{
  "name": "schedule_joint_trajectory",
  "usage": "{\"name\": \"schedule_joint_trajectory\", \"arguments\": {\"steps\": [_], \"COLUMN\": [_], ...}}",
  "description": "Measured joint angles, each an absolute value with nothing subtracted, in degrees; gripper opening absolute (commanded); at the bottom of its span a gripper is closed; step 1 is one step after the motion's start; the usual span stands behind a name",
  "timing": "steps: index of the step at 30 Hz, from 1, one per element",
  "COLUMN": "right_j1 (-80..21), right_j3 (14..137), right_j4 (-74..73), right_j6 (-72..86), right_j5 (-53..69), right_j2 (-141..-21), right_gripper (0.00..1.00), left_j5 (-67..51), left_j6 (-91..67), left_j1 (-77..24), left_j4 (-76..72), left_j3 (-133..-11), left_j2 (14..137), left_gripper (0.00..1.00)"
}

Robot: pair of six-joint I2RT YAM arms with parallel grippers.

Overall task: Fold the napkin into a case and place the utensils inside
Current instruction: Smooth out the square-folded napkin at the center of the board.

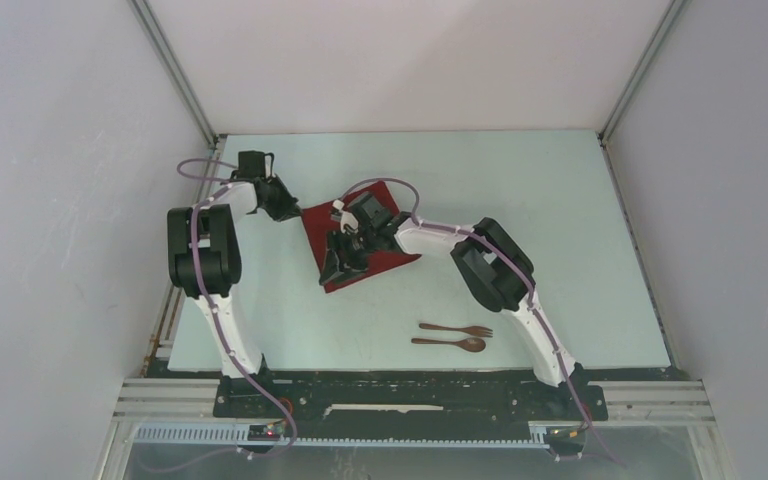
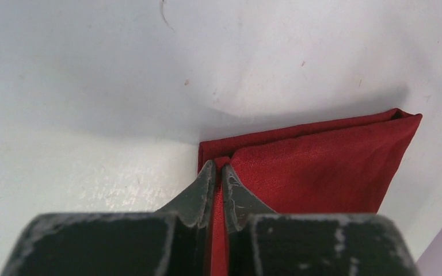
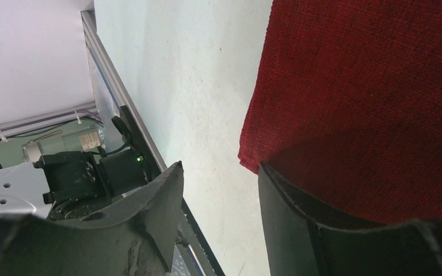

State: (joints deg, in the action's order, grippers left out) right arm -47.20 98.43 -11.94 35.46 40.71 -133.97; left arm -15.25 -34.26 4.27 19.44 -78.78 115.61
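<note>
The dark red napkin (image 1: 385, 255) lies folded on the table's middle, partly under the right arm. My left gripper (image 1: 295, 212) is at its left corner; in the left wrist view the gripper (image 2: 218, 169) is shut on a pinched fold of the napkin (image 2: 322, 167). My right gripper (image 1: 338, 268) hovers over the cloth's near left edge. In the right wrist view that gripper (image 3: 220, 167) is open and holds nothing, with one finger over the napkin (image 3: 368, 103) and the other over bare table. The brown fork (image 1: 457, 328) and spoon (image 1: 450, 343) lie side by side near the front edge, apart from both grippers.
The pale table (image 1: 520, 190) is walled by white panels with metal frame posts at the back corners. The table's metal edge rail (image 3: 121, 121) and a black arm base show in the right wrist view.
</note>
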Motion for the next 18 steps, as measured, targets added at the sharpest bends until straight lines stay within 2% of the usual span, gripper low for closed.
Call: {"name": "schedule_joint_trajectory", "arguments": {"steps": [1, 4, 8, 10, 11, 13, 16, 18], "right_j1": [-47.29, -47.59, -47.66, -47.62, -47.55, -46.72, -45.32, -43.57], "right_j3": [98.43, 98.39, 98.28, 97.73, 97.14, 95.83, 92.64, 90.45], "right_j4": [-11.38, -10.09, -9.21, -9.19, -9.52, -10.72, -13.61, -15.14], "right_j6": [36.10, 37.34, 38.13, 38.26, 38.15, 37.30, 34.89, 33.32], "right_j5": [40.86, 41.28, 42.57, 42.76, 42.81, 42.83, 42.22, 41.65], "right_j2": [-134.15, -134.47, -134.45, -133.91, -133.25, -131.33, -125.82, -121.99], "right_gripper": [0.58, 0.58, 0.62, 0.65, 0.65, 0.67, 0.67, 0.67], "left_j5": [-15.20, -15.07, -14.11, -12.84, -11.90, -9.69, -8.25, -8.21], "left_j6": [-34.02, -33.43, -32.16, -31.57, -31.29, -31.59, -32.18, -33.17], "left_j1": [4.27, 4.27, 4.27, 4.27, 4.25, 4.25, 3.79, 2.68], "left_j4": [19.79, 20.47, 22.00, 24.03, 24.91, 26.17, 27.57, 27.49], "left_j3": [-79.00, -79.59, -79.94, -79.88, -79.70, -77.49, -71.57, -66.39], "left_j2": [115.61, 115.61, 114.98, 113.16, 111.79, 106.41, 94.85, 86.80], "left_gripper": [0.14, 0.30, 0.59, 0.77, 0.80, 0.82, 0.73, 0.59]}}
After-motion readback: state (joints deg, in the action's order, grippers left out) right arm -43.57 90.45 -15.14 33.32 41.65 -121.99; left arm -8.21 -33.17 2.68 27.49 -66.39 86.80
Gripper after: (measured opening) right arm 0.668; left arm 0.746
